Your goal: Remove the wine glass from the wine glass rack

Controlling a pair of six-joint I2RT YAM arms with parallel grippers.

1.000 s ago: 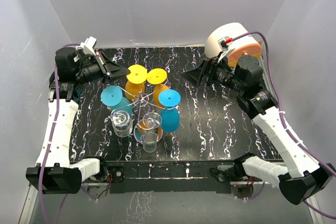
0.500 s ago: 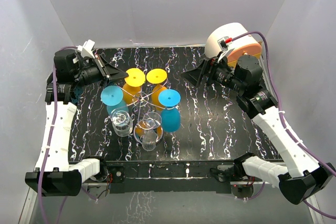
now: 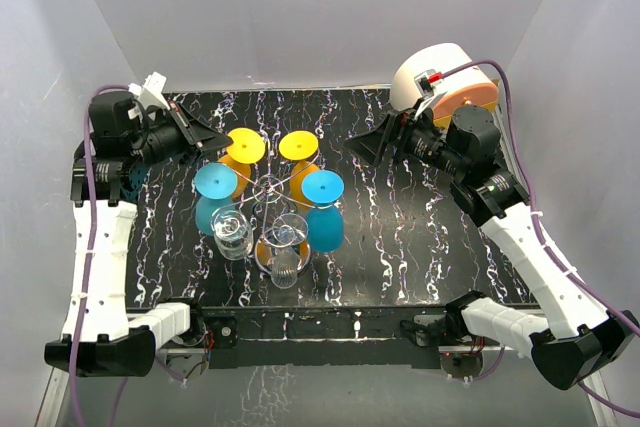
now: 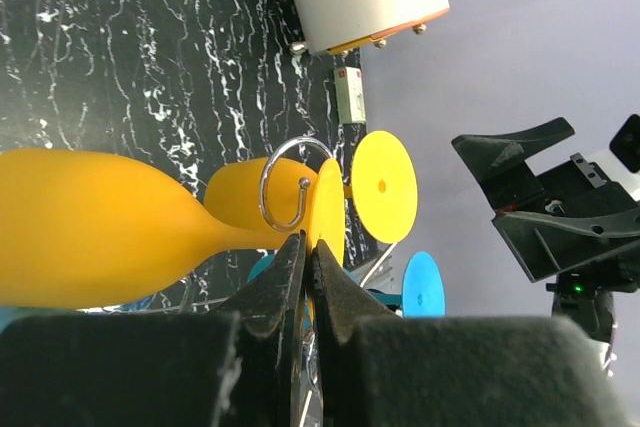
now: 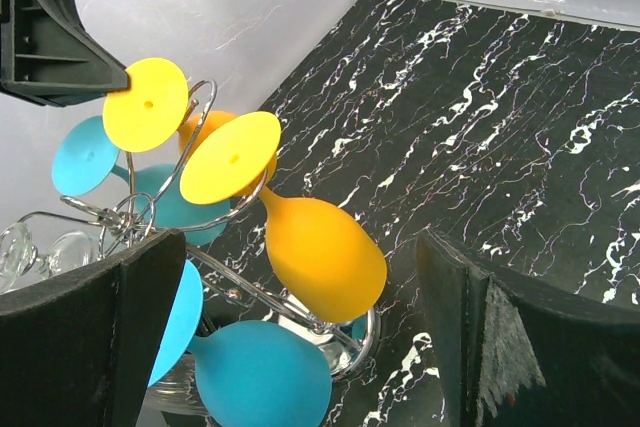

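Our left claw (image 4: 305, 242) is closed, apparently pinching the foot of the yellow wine glass (image 4: 100, 227). The glass hangs foot-up in a scroll loop of the wine glass rack (image 3: 270, 187). Our right claw (image 3: 368, 145) gapes empty. We should slide the stem out through the loop's gap, keeping its long axis tilted and the bowl low.

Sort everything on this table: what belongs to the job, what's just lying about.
Job: wine glass rack, yellow wine glass pinched in the left hand.
Lying about: the other yellow glass, two blue glasses, clear glasses, white-and-orange drum.
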